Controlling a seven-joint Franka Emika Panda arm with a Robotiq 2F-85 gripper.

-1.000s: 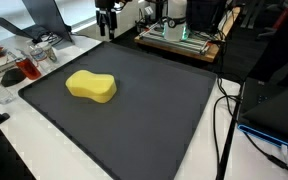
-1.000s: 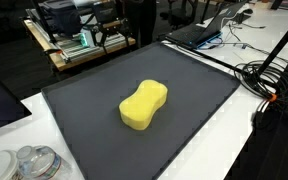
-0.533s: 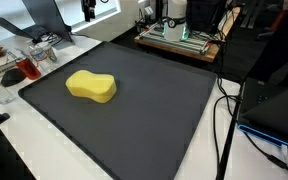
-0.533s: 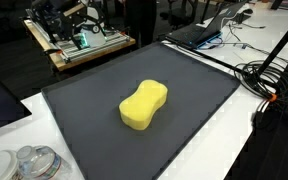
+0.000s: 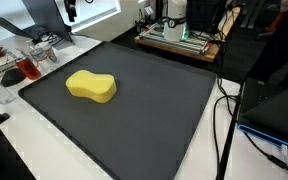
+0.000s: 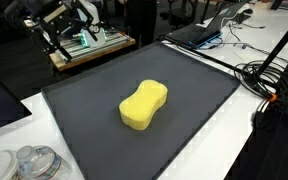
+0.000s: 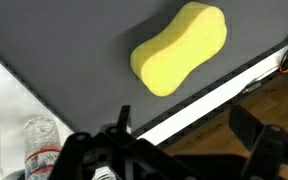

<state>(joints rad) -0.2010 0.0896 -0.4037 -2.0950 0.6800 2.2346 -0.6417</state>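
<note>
The white desk (image 5: 19,140) and its dark grey rectangular mat (image 5: 154,110) lie well below my end effector (image 7: 179,115). The yellow, waisted foam sponge (image 7: 179,48) rests flat on that mat, below and ahead of my spread, empty fingers, well apart from them. I judge it light, soft and springy. It should squash under pressure, so I would pinch it across the narrow waist. Since a second ago my end effector (image 5: 70,9) has swung sideways along the mat's far edge, away from the sponge (image 6: 144,105), which has not shifted.
</note>
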